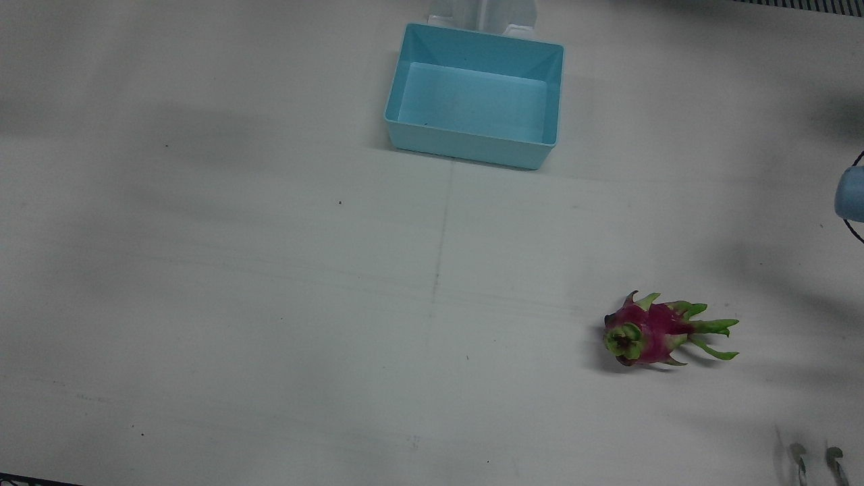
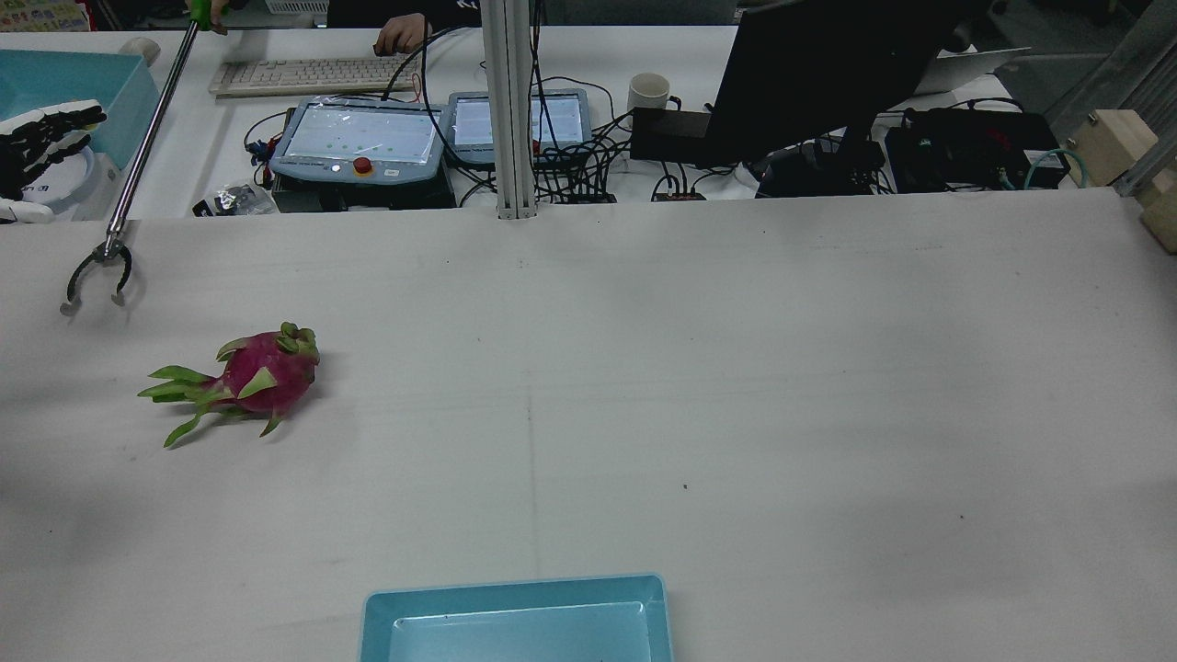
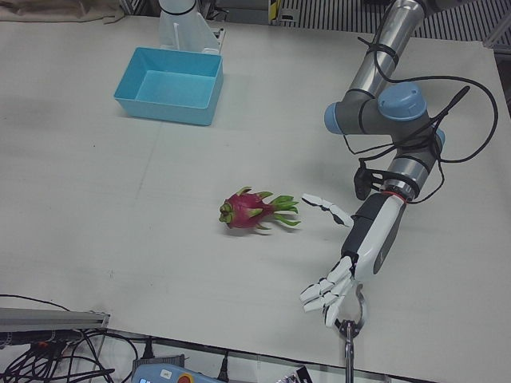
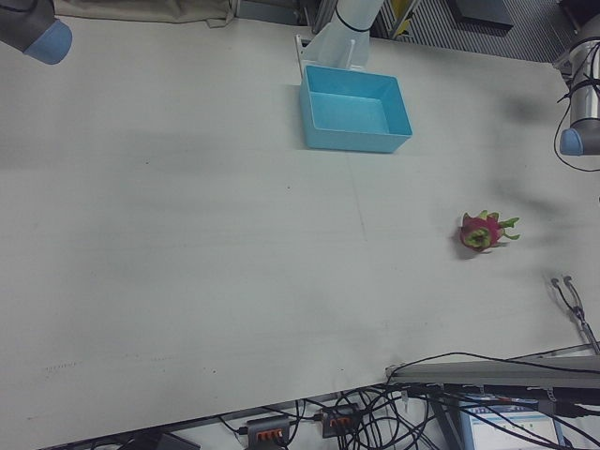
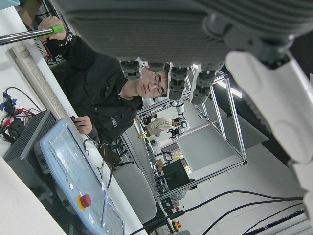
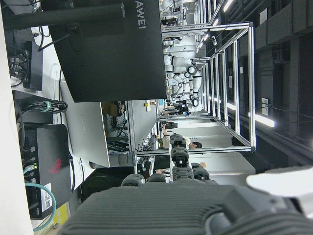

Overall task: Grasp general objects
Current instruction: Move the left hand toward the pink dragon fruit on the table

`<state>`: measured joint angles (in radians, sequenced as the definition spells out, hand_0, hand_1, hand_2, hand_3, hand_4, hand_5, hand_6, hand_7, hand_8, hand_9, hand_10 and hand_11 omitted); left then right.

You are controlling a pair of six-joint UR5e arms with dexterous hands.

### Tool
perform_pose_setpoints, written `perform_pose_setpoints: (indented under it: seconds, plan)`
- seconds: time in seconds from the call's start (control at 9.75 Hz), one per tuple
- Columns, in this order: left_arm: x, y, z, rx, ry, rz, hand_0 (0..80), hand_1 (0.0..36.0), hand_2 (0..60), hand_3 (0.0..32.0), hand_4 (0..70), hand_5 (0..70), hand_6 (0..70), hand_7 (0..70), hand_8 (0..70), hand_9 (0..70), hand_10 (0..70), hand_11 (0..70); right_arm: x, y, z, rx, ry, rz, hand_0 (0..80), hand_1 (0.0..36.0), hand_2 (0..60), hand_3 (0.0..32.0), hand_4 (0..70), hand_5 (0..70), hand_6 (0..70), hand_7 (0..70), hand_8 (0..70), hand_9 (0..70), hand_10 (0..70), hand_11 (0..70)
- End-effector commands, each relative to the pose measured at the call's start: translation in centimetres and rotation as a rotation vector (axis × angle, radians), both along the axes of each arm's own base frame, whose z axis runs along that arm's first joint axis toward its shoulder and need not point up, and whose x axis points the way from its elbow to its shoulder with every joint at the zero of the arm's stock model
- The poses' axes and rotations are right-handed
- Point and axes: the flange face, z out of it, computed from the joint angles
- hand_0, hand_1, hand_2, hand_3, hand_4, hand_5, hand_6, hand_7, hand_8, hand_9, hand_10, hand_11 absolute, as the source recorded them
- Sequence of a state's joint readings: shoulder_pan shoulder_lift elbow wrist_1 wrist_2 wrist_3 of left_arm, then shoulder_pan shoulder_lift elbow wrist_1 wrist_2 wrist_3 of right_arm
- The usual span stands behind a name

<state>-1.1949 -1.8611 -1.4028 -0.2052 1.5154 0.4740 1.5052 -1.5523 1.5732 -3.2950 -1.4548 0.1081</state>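
Table (image 1: 202,304): wide, white. Blue bin (image 1: 476,94): empty, at the robot's edge, well apart from the fruit. Left hand (image 3: 351,251): fingers spread, holding nothing, near the fruit's leafy end. Right hand (image 6: 195,196): fingers extended, nothing held. Dragon fruit (image 1: 648,331): lying on its side on the left half. Reacher claw (image 2: 97,271): beside the hand. Risks: the rounded fruit may roll under a sideways push; fingers may snag scales or strike the claw.

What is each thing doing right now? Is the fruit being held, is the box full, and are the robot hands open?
dragon fruit: lying on its side on the table, nothing touching it.
blue bin: upright, empty.
left hand: open, fingers spread, holding nothing, beside the fruit but apart from it.
right hand: open, holds nothing.
grabber tool: claw open, empty.
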Motion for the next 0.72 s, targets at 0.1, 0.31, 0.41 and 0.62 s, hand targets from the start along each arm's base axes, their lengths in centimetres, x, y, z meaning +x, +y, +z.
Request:
perform_pose_setpoints:
  seconds: [0.1, 0.31, 0.41, 0.62]
  plan:
    - [-2.8, 6.7, -2.8, 0.098, -0.250, -0.088, 58.6, 28.0, 17.3, 0.0, 7.5, 9.8, 2.6, 13.7, 0.0, 1.3, 5.5, 10.7, 0.1, 0.0, 0.0, 0.001, 0.001, 0.002, 0.0, 0.0, 0.0, 0.0, 0.0, 0.0, 0.0, 0.0, 0.0, 0.0, 0.0, 0.0]
    - [-2.1, 8.0, -5.7, 0.144, -0.408, -0.042, 56.9, 25.5, 15.1, 0.0, 10.0, 10.0, 1.1, 12.0, 0.0, 1.0, 3.1, 7.0, 0.0, 0.0, 0.0, 0.001, 0.001, 0.000, 0.0, 0.0, 0.0, 0.0, 0.0, 0.0, 0.0, 0.0, 0.0, 0.0, 0.0, 0.0]
    - [-1.7, 8.3, -6.2, 0.158, -0.493, -0.053, 56.9, 25.0, 12.5, 0.0, 8.3, 10.1, 0.0, 10.7, 0.0, 0.7, 0.2, 1.6, 0.0, 0.0, 0.0, 0.001, -0.001, 0.000, 0.0, 0.0, 0.0, 0.0, 0.0, 0.0, 0.0, 0.0, 0.0, 0.0, 0.0, 0.0]
    - [5.4, 8.5, -8.0, 0.192, -0.613, 0.030, 55.4, 23.6, 11.6, 0.0, 6.5, 10.4, 0.0, 10.2, 0.0, 0.6, 0.0, 0.0, 0.0, 0.0, 0.0, 0.001, -0.001, 0.000, 0.0, 0.0, 0.0, 0.0, 0.0, 0.0, 0.0, 0.0, 0.0, 0.0, 0.0, 0.0]
